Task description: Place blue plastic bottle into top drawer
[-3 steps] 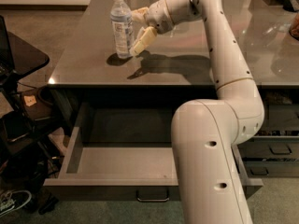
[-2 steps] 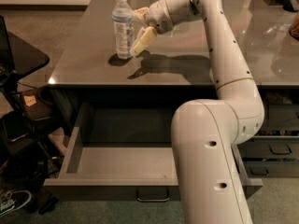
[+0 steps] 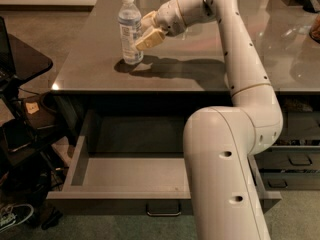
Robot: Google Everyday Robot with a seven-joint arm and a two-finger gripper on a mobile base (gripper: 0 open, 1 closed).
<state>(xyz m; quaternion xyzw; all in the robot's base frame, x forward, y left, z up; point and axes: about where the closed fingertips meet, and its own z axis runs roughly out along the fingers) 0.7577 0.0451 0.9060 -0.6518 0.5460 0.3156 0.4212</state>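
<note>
The blue plastic bottle [image 3: 130, 28], clear with a white cap and a pale label, stands upright on the grey tabletop [image 3: 190, 59] near its left end. My gripper [image 3: 143, 30] is at the bottle's right side at label height. It is partly open, with one tan finger above and one below, and the tips are at the bottle's edge. The top drawer [image 3: 135, 171] under the table is pulled out and nothing lies in it. Its metal handle [image 3: 163, 210] shows at the front. My white arm crosses in front of the drawer's right part.
Narrower stacked grey drawers [image 3: 292, 160] sit under the table at the right. A black stand with clutter [image 3: 20, 134] and a shoe [image 3: 12, 216] are on the floor at the left. A dark object [image 3: 315, 29] sits at the table's far right.
My gripper has partly closed. The bottle and the drawer have not moved.
</note>
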